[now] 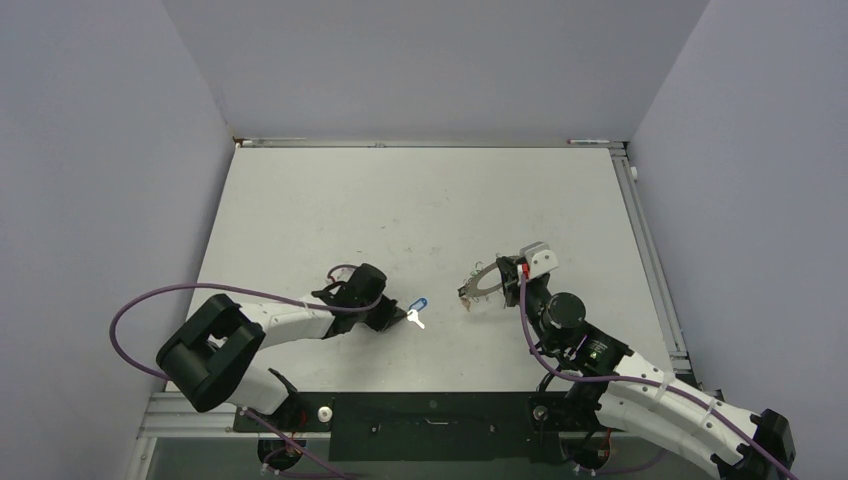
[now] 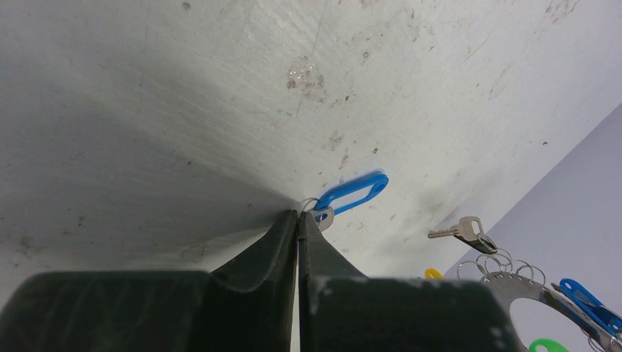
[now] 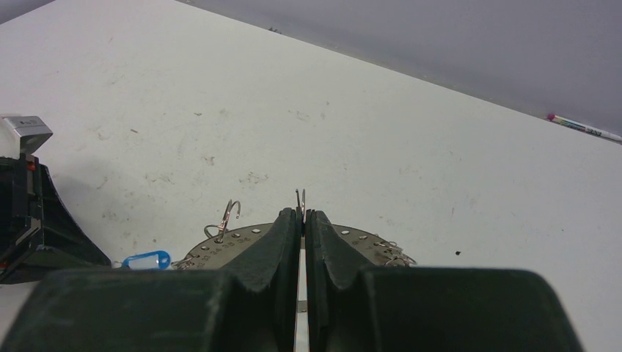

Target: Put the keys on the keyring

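My left gripper lies low on the white table. Its fingertips are pressed together, with the loose key's silver head and blue tag sticking out at the tips. The tag also shows in the top view. My right gripper is shut on the rim of the flat grey keyring, held well above the table to the right of the key. In the right wrist view the perforated ring spreads both sides of the fingers. A key with a black tag hangs from the keyring.
Yellow, blue and green tags hang on the keyring's rim. A pen lies at the table's far edge. Grey walls close in the table on three sides. A metal rail runs along the right edge.
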{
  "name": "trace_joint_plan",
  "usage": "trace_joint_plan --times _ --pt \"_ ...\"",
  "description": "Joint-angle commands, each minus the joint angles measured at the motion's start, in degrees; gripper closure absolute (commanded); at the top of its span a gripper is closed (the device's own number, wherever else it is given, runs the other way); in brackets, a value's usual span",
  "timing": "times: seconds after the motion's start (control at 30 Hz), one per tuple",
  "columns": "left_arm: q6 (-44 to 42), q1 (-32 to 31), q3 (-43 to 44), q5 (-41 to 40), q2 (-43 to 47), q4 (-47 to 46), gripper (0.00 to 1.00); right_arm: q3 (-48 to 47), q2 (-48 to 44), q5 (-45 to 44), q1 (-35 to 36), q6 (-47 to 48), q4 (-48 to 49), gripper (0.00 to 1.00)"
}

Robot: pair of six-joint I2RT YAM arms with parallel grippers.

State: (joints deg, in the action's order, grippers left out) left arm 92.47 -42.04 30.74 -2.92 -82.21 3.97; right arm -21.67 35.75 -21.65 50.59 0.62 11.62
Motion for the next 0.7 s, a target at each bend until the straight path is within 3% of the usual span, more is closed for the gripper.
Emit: trace_joint_plan --times 0.0,0.67 --pt "-2.97 0.44 -2.52 -0.70 0.14 -6.34 1.00 -2.42 -0.52 0.22 -0.34 -0.62 2.30 0.95" --pt "-27.77 0.73 -7.76 -11.81 19.46 -6.34 1.00 -1.93 -1.02 5.78 -0.29 -2.59 3.11 0.95"
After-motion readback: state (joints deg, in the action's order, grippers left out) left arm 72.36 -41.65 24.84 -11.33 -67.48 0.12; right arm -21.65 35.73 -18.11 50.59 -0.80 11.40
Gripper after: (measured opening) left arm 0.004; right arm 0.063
